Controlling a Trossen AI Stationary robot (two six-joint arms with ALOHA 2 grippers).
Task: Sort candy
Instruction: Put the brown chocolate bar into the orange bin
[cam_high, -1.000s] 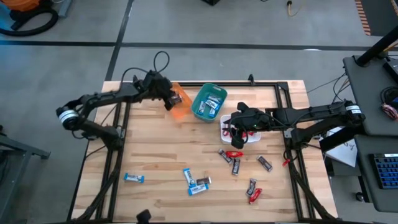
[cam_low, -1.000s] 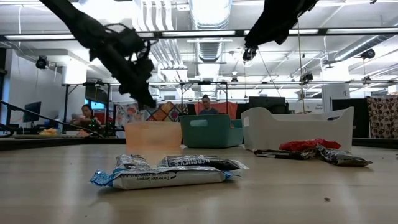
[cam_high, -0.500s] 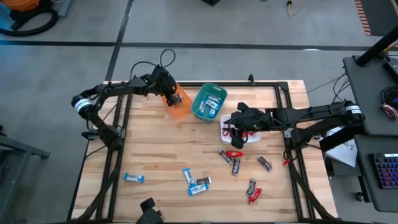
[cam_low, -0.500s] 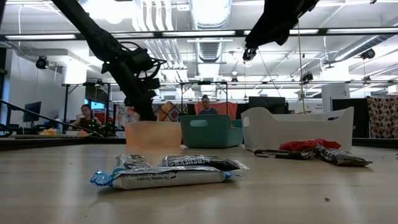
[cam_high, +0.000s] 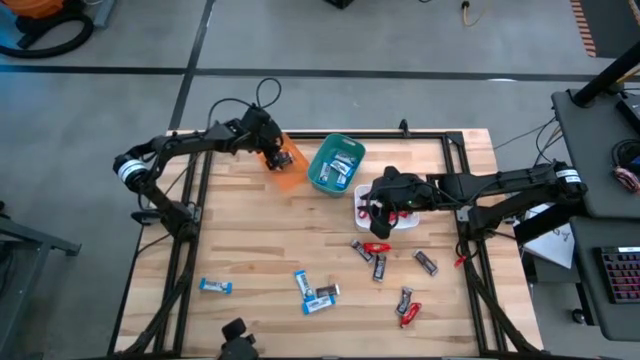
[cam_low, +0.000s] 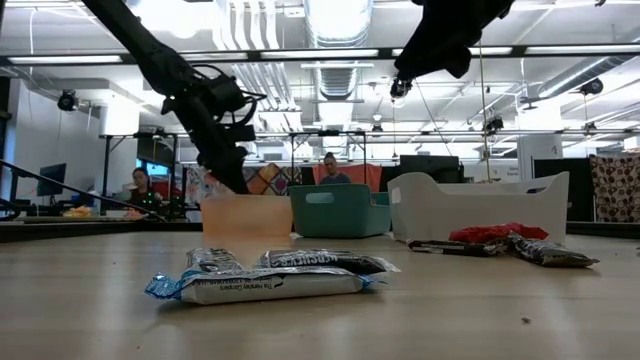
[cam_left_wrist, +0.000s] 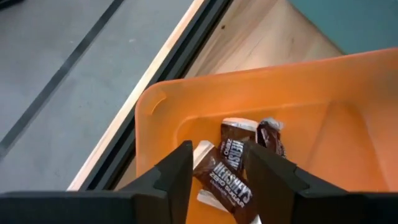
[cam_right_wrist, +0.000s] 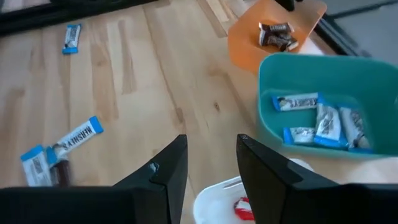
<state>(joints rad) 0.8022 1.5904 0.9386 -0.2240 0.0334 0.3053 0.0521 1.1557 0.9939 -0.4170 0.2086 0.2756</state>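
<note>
Left pincer (cam_left_wrist: 214, 177) over the orange bin (cam_high: 289, 166) at far left, opening, brown bar (cam_left_wrist: 227, 182) just released; right pincer (cam_right_wrist: 208, 163) spread and empty above white bin (cam_high: 362, 214); loose candy (cam_high: 378, 264) near-right on worktop (cam_high: 250, 240).

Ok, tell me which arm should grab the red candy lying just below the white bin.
Right. Its gripper hovers open over the white bin, beside the red candy. The left gripper is across the table over the orange bin, having just released a brown candy.
</note>
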